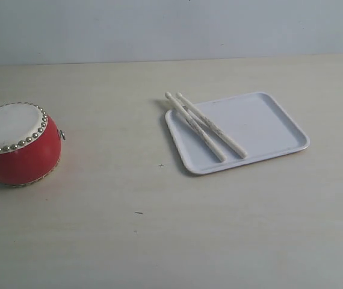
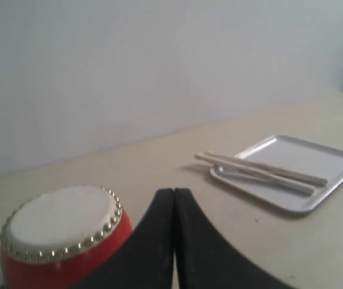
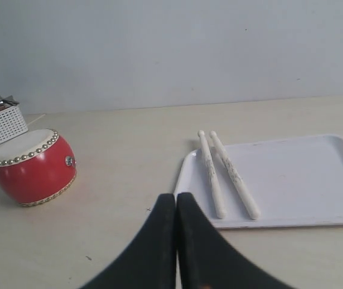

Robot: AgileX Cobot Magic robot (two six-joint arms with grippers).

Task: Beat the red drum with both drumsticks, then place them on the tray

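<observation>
Desk (image 1: pixel 159 235): pale, wood-toned, with a plain light wall behind.

Tray (image 1: pixel 268 123): white, low rim, rounded corners, flat on the desk. Taken as the reference for everything below.

Drumsticks (image 1: pixel 206 127): both on the tray, at the end that faces the drum. They lie side by side, close together and nearly parallel, slanting across that end. The rounded tips reach out past the tray's far rim and hang over the desk. The butt ends stay inside the rim on the near side. The rest of the tray floor is bare white.

Red drum (image 1: pixel 16 147): upright on the desk, skin side up, stud ring showing, well apart from the tray, off the end that carries the sticks. Its small metal side ring points toward the tray.

White slatted basket (image 3: pixel 0 127): seen in the right wrist view only, beyond the drum on the side away from the tray.

Left jaws: pressed together, nothing between them, close by the drum and clear of the tray.

Right jaws: pressed together, nothing between them, short of the tray's near rim, touching nothing.
</observation>
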